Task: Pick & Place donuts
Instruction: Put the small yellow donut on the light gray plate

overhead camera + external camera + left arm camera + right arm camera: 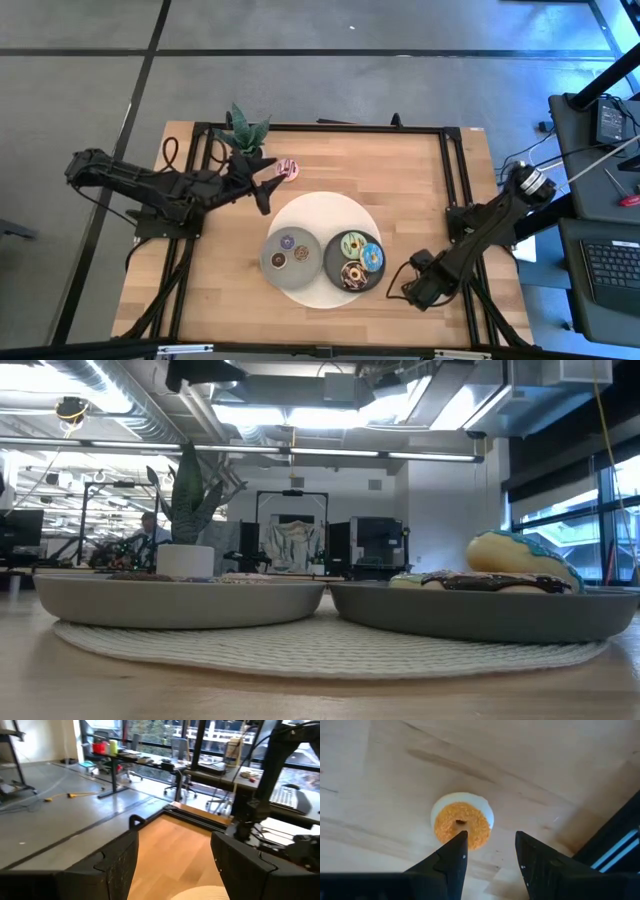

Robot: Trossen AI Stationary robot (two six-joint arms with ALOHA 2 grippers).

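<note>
No readable text, label, brand, number or sign anywhere in these views.

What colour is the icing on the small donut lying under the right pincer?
Orange, over a pale cream base. The small donut shows best in the right wrist view, just beyond the right pincer.
</note>
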